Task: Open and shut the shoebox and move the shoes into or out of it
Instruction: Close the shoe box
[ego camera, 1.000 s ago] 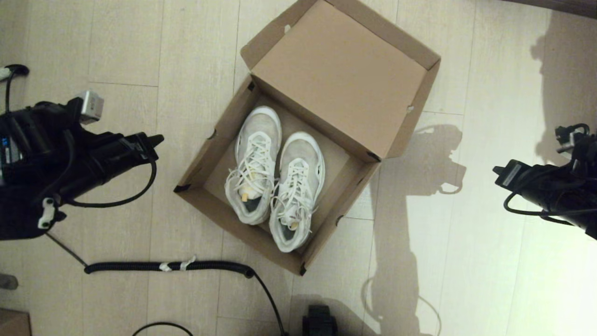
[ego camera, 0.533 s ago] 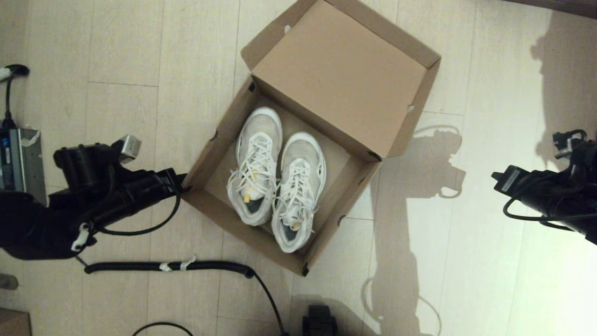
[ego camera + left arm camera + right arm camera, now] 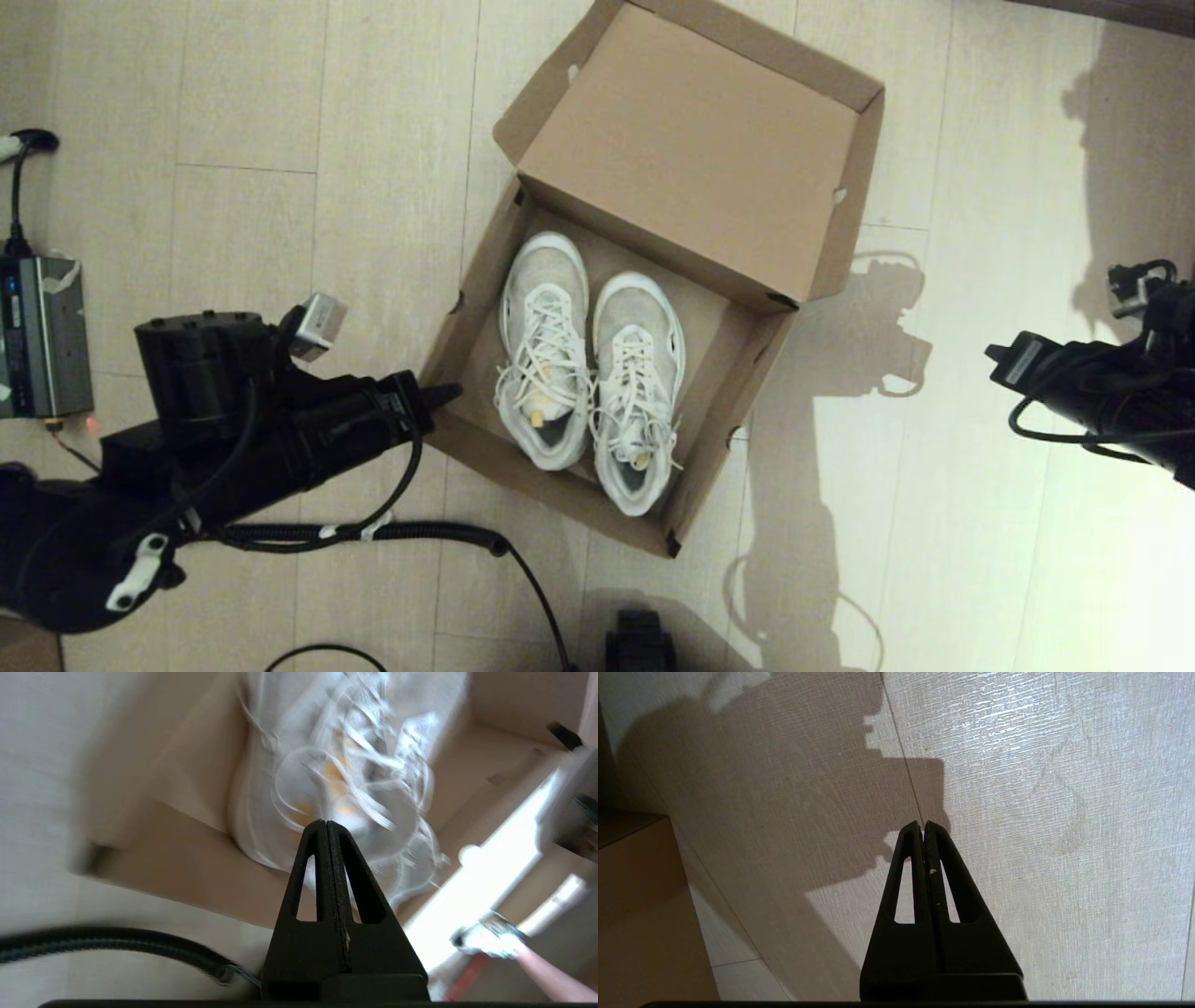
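The shoebox (image 3: 478, 297) stands open on the floor, its lid (image 3: 695, 149) tipped back at the far side. Both white shoes (image 3: 546, 355) lie side by side inside, toes toward the lid. My left gripper (image 3: 451, 390) is shut, and its tip rests against the box's near-left corner at rim height. In the left wrist view the shut left gripper (image 3: 325, 822) points over the box wall (image 3: 187, 868) at the blurred shoes (image 3: 336, 765). My right gripper (image 3: 994, 347) is parked at the far right, shut, with only floor under the gripper (image 3: 923, 823).
A coiled black cable (image 3: 373, 533) runs along the floor near the box's front. A grey device (image 3: 37, 336) sits at the far left. A black part (image 3: 639, 644) shows at the bottom edge. A person's arm (image 3: 551, 975) appears beyond the box.
My left arm swung toward me and to the right until its tip met the box corner. The box, with the shoes in it, slid right and turned slightly. The right arm barely moved.
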